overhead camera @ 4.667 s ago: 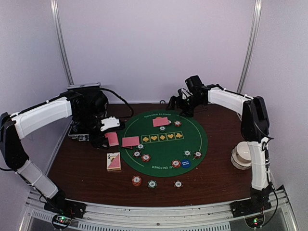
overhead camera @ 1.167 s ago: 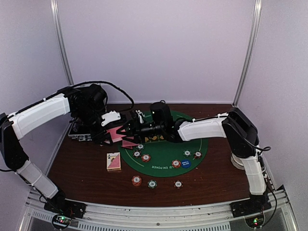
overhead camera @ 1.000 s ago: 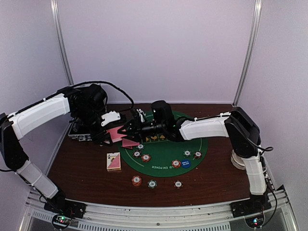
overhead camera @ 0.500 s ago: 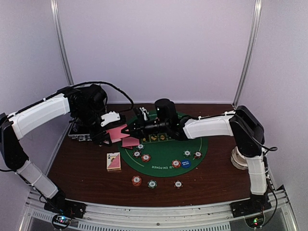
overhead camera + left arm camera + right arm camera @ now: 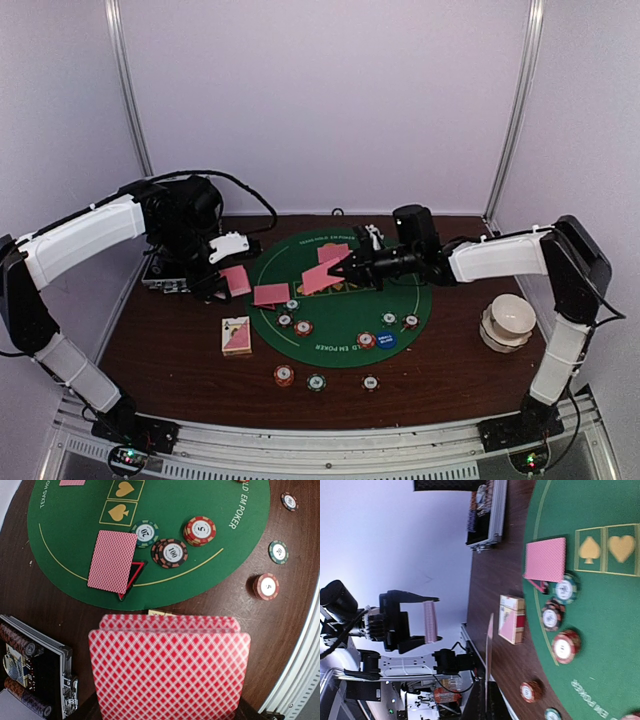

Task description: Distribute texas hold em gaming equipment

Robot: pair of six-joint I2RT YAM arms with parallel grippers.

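Top: I see left tool [image 5: 230, 284] pinching card stack [image 5: 236, 280] above tabletop [image 5: 170, 345], beside mat [image 5: 405, 292]; right tool [image 5: 346, 270] pinching single card [image 5: 320, 279] over mat. Left wrist: card stack fills foreground, chips [image 5: 172, 553] on mat beyond. Right wrist: single card edge-on.

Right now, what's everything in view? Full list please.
mat: one, green, round, table centre
flat cards: two spots, pink-red backs, mat's left edge and far side
triangle: one, black-red, partly under the left-edge card
chips: nine spots, red, green, white; six on mat, three on table in front
blue disc: one, mat's near edge
card box: one, on table left of mat
case: one, black, silver-edged, far left
white round object: one, table's right
left gripper: holds deck
right gripper: holds one card over mat
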